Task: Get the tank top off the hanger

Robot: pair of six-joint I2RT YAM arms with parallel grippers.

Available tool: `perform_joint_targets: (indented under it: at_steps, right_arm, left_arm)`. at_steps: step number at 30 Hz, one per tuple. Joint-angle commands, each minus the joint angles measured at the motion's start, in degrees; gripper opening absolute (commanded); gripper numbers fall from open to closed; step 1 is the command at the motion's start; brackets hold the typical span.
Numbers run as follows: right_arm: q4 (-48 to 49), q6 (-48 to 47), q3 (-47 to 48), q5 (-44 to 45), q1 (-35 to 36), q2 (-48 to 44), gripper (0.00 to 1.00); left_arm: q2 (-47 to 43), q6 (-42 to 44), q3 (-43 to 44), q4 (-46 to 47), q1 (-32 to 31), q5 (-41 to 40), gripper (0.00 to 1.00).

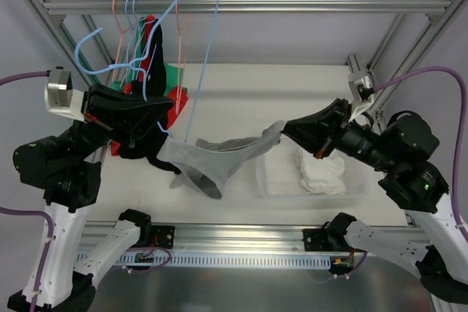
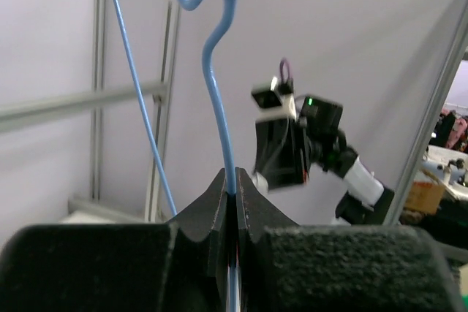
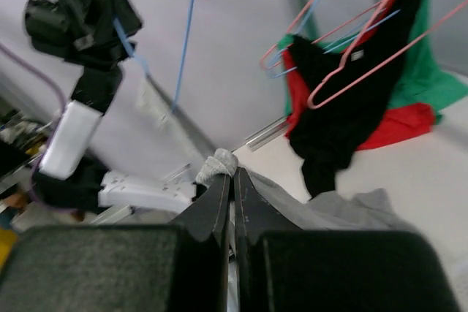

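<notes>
The grey tank top (image 1: pixel 219 158) hangs stretched between my two grippers above the table. My left gripper (image 1: pixel 162 135) is shut on the thin blue wire hanger (image 1: pixel 205 52), which runs up out of its jaws (image 2: pixel 234 180) to a bent hook (image 2: pixel 219 5). My right gripper (image 1: pixel 281 131) is shut on one end of the tank top. In the right wrist view a bunched grey wad (image 3: pixel 218 164) pokes out above the closed tips (image 3: pixel 233 177), and the rest of the cloth (image 3: pixel 329 210) trails off to the right. The hanger's lower part is hidden inside the garment.
A white mesh basket (image 1: pixel 278 180) holding white cloth (image 1: pixel 322 174) sits under the right arm. Black, red and green garments on pink hangers (image 1: pixel 153 56) hang at the back left, seen too in the right wrist view (image 3: pixel 351 100). An aluminium frame rail (image 1: pixel 292 6) crosses overhead.
</notes>
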Motion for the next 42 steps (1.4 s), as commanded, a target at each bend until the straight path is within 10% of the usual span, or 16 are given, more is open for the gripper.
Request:
perform_joint_targets:
  at_steps: [1, 12, 18, 19, 20, 22, 35, 42]
  right_arm:
    - [-0.03, 1.81, -1.81, -5.02, 4.61, 1.38, 0.00]
    - [0.85, -3.03, -8.85, 11.94, 20.36, 15.59, 0.00]
    - [1.02, 0.39, -13.93, 25.93, 20.80, 19.12, 0.00]
    - [1.72, 0.74, -14.73, 25.32, 21.06, 20.35, 0.06]
    - [2.42, 1.10, -15.52, 23.93, 21.59, 20.88, 0.51]
    - [3.66, 1.62, -17.29, 23.82, 21.85, 21.59, 0.99]
    - [0.85, 1.36, -18.96, 28.75, 20.80, 15.44, 1.00]
    - [0.50, 1.28, -19.49, 28.83, 20.10, 14.74, 1.00]
  left_arm:
    - [1.54, -4.26, -0.84, 26.41, -1.65, -8.94, 0.00]
    - [3.40, 5.58, -2.59, 17.82, -3.41, -10.09, 0.00]
    - [-3.80, 15.69, -3.13, -12.04, -3.33, -15.29, 0.00]
    - [-6.07, 16.91, -4.78, -15.03, -3.41, -16.07, 0.00]
    - [-7.40, 18.67, -6.45, -18.89, -3.41, -16.95, 0.00]
    - [-10.39, 20.52, -9.88, -24.77, -3.41, -20.19, 0.00]
    - [0.65, 23.69, -3.76, -47.22, -3.76, -25.04, 0.00]
    - [21.48, 29.93, 19.41, -54.08, -13.25, -43.75, 0.00]
